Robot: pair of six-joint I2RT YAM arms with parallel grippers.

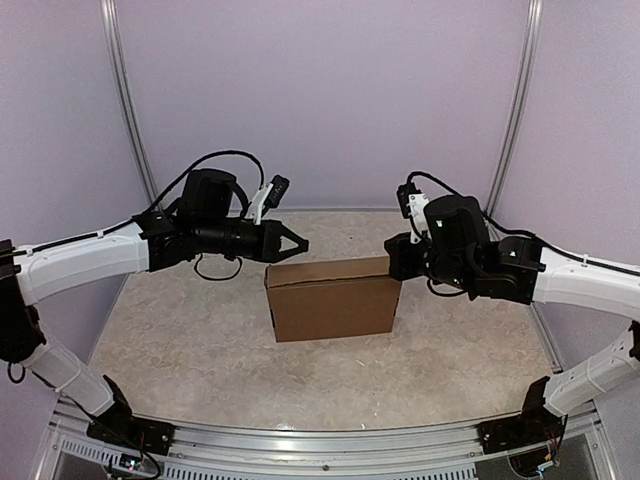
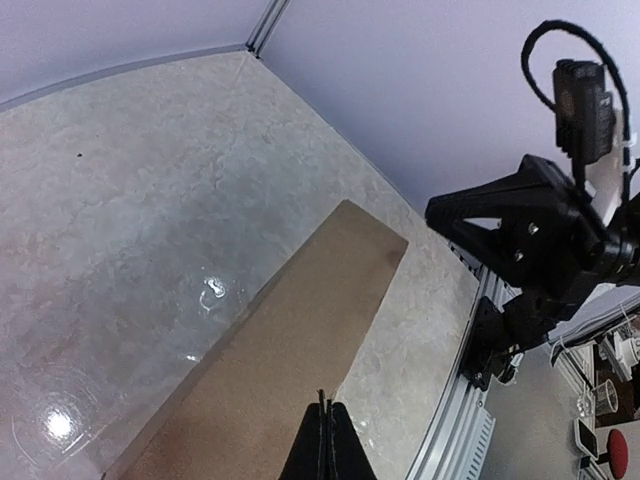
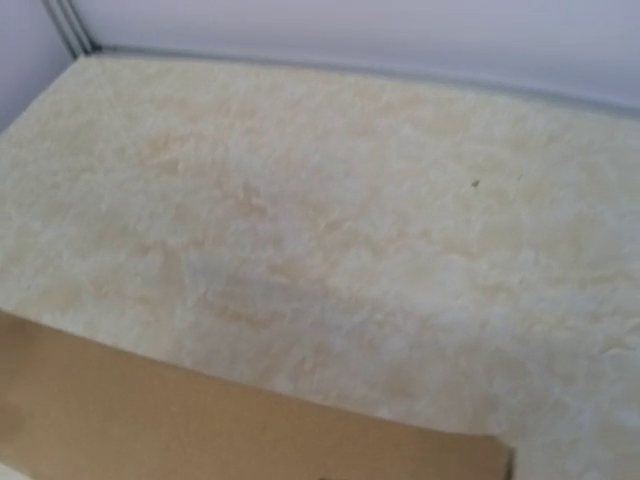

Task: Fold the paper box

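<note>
The paper box [image 1: 333,298] stands closed in the middle of the table as a plain brown block, its long face toward the arms. My left gripper [image 1: 298,243] is shut with nothing in it and points right, just above the box's top left corner. In the left wrist view its fingertips [image 2: 325,402] meet over the box's top face [image 2: 290,330]. My right gripper [image 1: 395,262] is at the box's top right end, its fingertips hidden against the cardboard. The right wrist view shows only a strip of the box [image 3: 200,425] along the bottom and no fingers.
The beige marbled table [image 1: 170,330] lies around the box. An aluminium rail [image 1: 320,440] with both arm bases runs along the near edge. Pale walls with metal posts [image 1: 130,120] close in the back and sides. The right arm [image 2: 540,230] shows beyond the box's far end.
</note>
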